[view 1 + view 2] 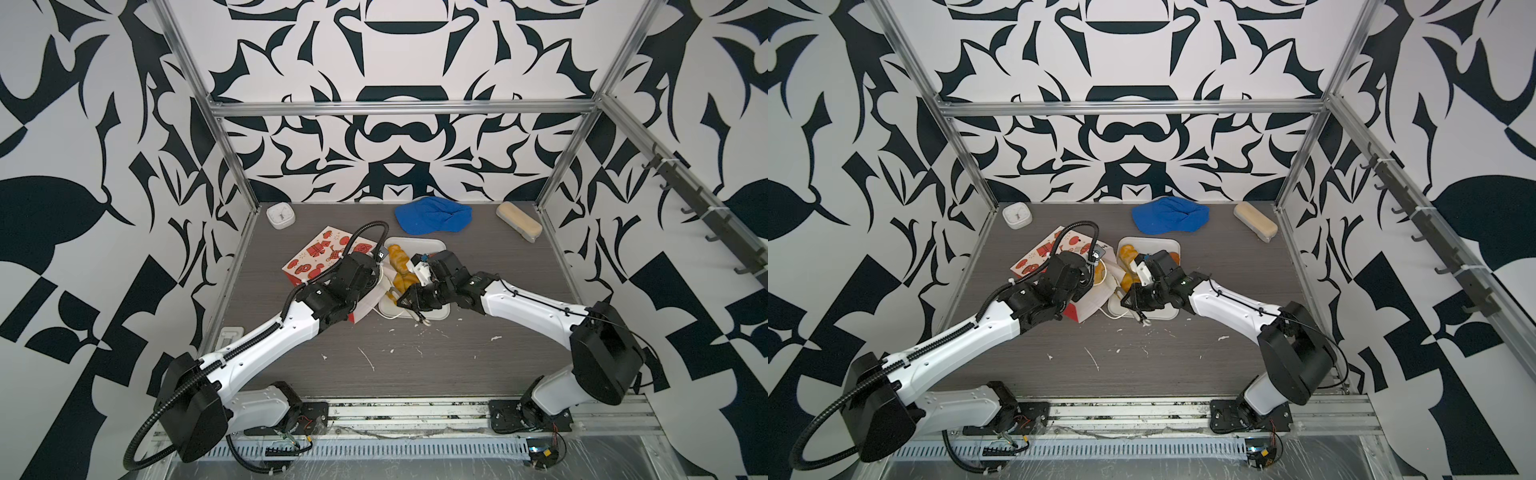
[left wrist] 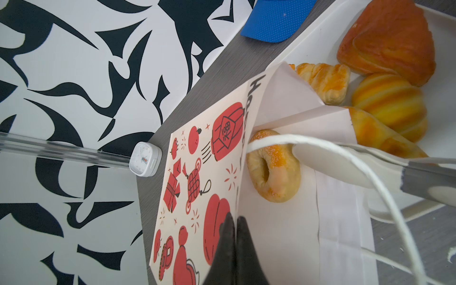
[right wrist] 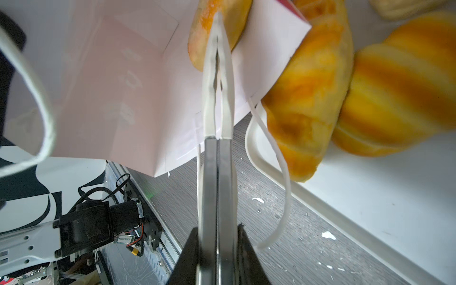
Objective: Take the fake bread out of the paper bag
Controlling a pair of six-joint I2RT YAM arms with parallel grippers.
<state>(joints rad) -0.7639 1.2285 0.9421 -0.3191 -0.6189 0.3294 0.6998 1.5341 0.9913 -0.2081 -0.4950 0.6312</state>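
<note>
Left fingers (image 2: 225,246) pressed together on the paper bag's (image 2: 197,172) upper lip; right fingers (image 3: 188,261) clamped on a pair of tongs (image 3: 217,172) aimed at the last pastry.
Mind the cord handle (image 2: 269,141). It drapes across the ring doughnut (image 2: 283,180) just where the white tong tips reach in, so a pull could snag it and drag the bag along. The tips stand almost together at the doughnut's rim. Whether they grip it you cannot tell, and so shallow a hold on a glossy toy may slip. If your left pinch slackens, the lip may sag over the mouth. In a top view the doughnut (image 1: 1099,272) shows just left of frame centre, inside the bag's mouth. It is near the left fingers but apart from them, and the right ones reach it only through the tongs. The other four pastries (image 2: 389,103) lie on the white tray (image 2: 320,37).
</note>
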